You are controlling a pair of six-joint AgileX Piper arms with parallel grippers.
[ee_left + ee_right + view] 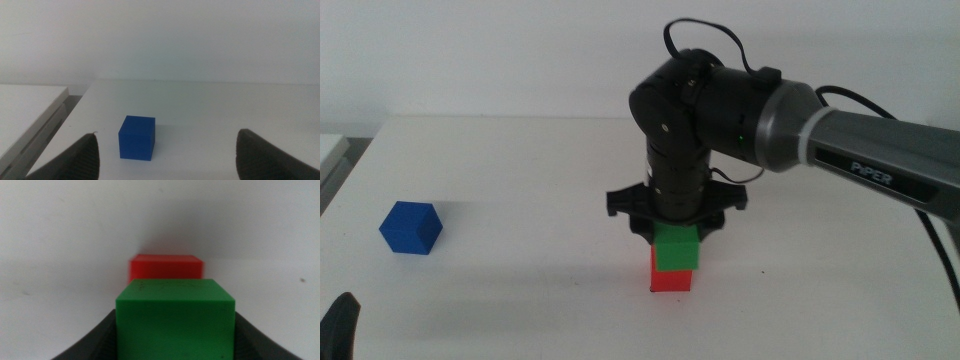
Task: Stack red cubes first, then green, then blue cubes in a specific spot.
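Right gripper (676, 238) pointed straight down at bench centre, fingers (95, 337) closed flat against both sides of the green cube (677, 247); cube filled the gap between them. Green sat on top of the red cube (673, 279), offset a little to one side, whether fully resting or a hair above could not be told. Red stood on the white bench (520, 200).

Left gripper (167, 155) waited raised at the near left edge, fingers (75, 160) spread wide, nothing held. Blue cube (410, 228) lay on the bench at far left, ahead of those fingers, between them in the wrist view but untouched, well apart from the stack.
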